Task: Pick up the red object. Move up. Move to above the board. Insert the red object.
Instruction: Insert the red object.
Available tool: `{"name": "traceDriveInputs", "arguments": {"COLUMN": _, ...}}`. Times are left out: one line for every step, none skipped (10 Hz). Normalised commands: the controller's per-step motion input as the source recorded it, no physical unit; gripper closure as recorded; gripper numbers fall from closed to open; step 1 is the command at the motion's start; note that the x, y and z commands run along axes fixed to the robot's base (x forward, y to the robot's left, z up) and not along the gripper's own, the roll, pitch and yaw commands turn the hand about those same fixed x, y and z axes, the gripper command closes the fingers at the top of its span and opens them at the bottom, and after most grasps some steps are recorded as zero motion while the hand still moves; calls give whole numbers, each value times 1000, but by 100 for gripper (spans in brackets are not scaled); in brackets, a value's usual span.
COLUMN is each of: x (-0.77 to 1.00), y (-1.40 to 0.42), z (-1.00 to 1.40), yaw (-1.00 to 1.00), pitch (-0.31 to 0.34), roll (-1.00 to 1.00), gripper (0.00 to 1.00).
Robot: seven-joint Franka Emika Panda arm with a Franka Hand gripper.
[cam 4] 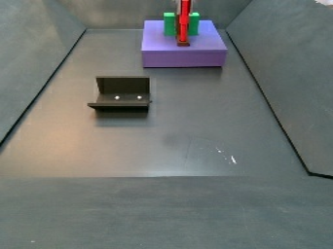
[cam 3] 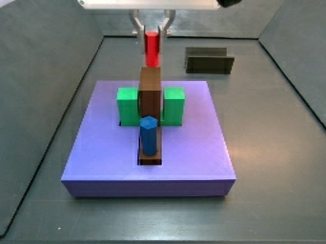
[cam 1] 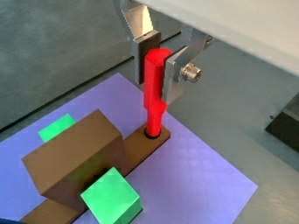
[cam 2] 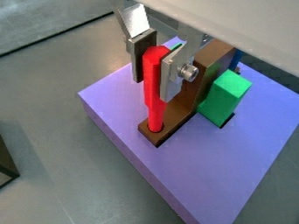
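Note:
My gripper [cam 1: 160, 63] [cam 2: 159, 59] is shut on the red object [cam 1: 153, 92] [cam 2: 153, 87], a thin upright bar clamped near its top between the two silver fingers [cam 1: 177, 75]. The bar's lower end sits in a round hole in the brown-lined slot [cam 1: 138, 150], near the edge of the lavender board [cam 1: 198, 171] [cam 2: 117, 109]. In a side view the gripper [cam 3: 152, 29] hangs over the board's [cam 3: 192, 152] far end, with the red object [cam 3: 152, 46] behind the brown block [cam 3: 151, 88]. From the far side view the red object [cam 4: 185, 17] stands on the board [cam 4: 182, 51].
A brown block [cam 2: 215, 63] stands in the slot beside green blocks [cam 2: 226, 94] [cam 3: 126, 105]. A blue upright peg [cam 3: 149, 136] occupies the slot's other end. The dark fixture [cam 4: 121, 92] [cam 3: 208, 61] stands on the grey floor away from the board. Grey walls ring the floor.

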Motion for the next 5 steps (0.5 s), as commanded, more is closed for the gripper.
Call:
{"name": "traceDriveInputs", "arguments": {"x": 40, "y": 0, "z": -206, "yaw": 0, "pitch": 0, "roll": 0, "gripper": 100}}
{"name": "traceDriveInputs", "arguments": {"x": 34, "y": 0, "z": -174, "yaw": 0, "pitch": 0, "roll": 0, "gripper": 100}}
{"name": "traceDriveInputs", "arguments": {"x": 37, "y": 0, "z": -234, "yaw": 0, "pitch": 0, "roll": 7, "gripper": 100}}
{"name": "traceDriveInputs", "arguments": {"x": 103, "y": 86, "z": -234, "yaw": 0, "pitch": 0, "roll": 40, "gripper": 100}}
{"name": "traceDriveInputs", "arguments": {"x": 77, "y": 69, "z": -197, "yaw": 26, "pitch": 0, "roll": 90, "gripper": 100}}
